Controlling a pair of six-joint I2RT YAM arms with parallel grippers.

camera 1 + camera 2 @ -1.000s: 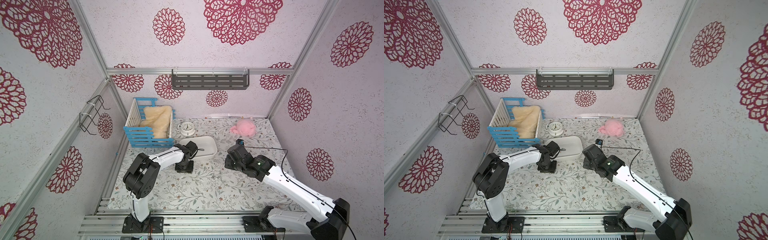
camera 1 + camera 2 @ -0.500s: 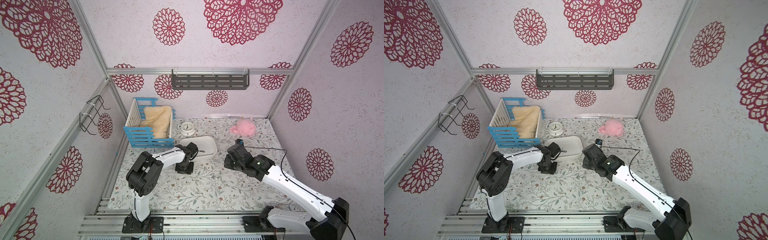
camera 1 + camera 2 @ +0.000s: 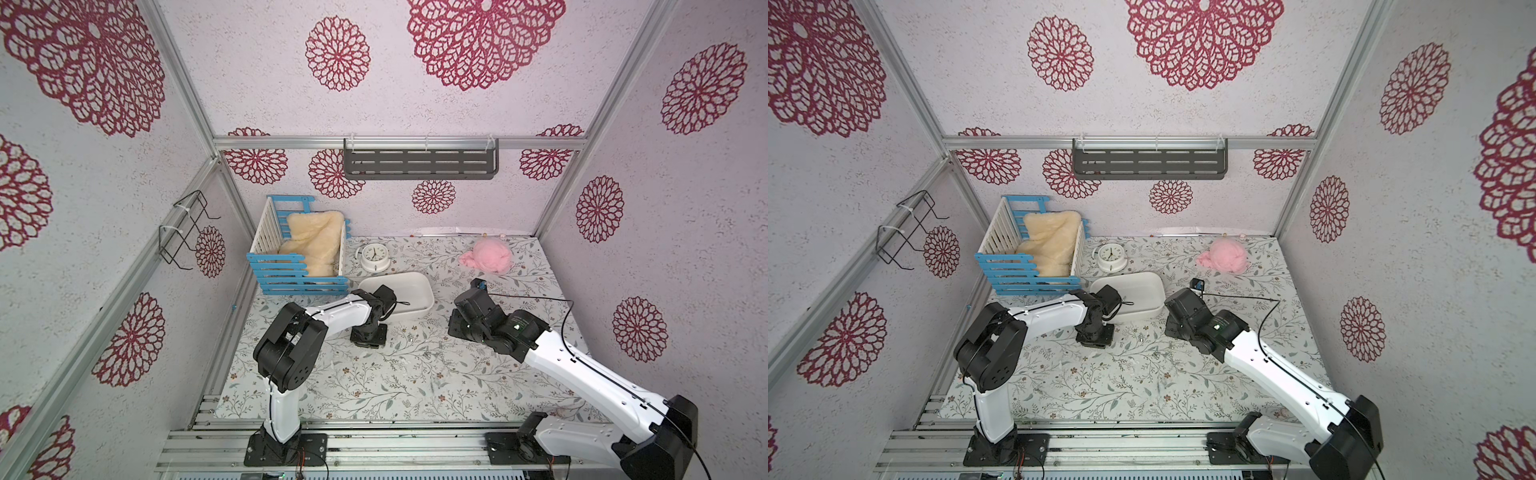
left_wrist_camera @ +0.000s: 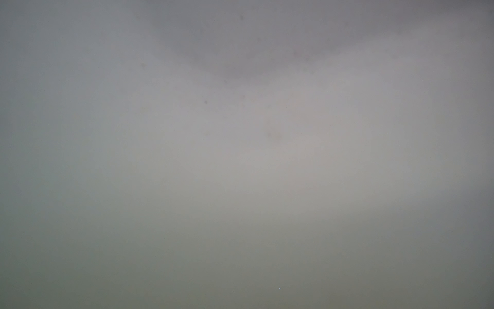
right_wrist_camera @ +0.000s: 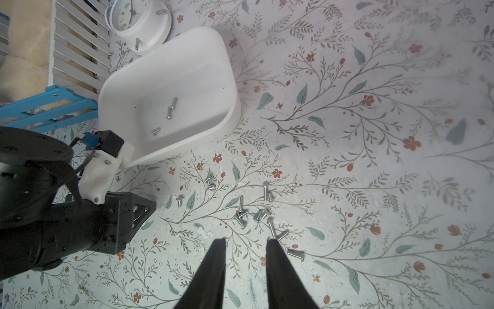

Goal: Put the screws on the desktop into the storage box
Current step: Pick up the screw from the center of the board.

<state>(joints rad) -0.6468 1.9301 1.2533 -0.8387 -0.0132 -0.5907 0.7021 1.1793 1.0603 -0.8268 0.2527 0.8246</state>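
In a top view the left gripper (image 3: 368, 337) points straight down on the table (image 3: 374, 386), just in front of the storage box (image 3: 420, 286). Its fingers are hidden under its own body, so I cannot tell if they are apart or together. The right arm hovers near the other side of the box. Some of the screws (image 3: 432, 354) show as tiny bright specks between the two arms. Compared with a second ago, the elbow of the left arm has shifted a little, while its gripper is on the same spot. The right arm and the box look unchanged.

The left wrist view gives only grey blur; nothing can be read from it.

In the right wrist view the right gripper (image 5: 246, 242) has its two black fingers apart, with nothing between them. About a dozen screws lie loose on the table just ahead of it, several touching or crossing each other. Three more are already inside the box.

I judge the screws to be light, stiff and smooth, so they may roll or slip from the pads. It seems better to take one that lies alone, across its shank and close to the head.
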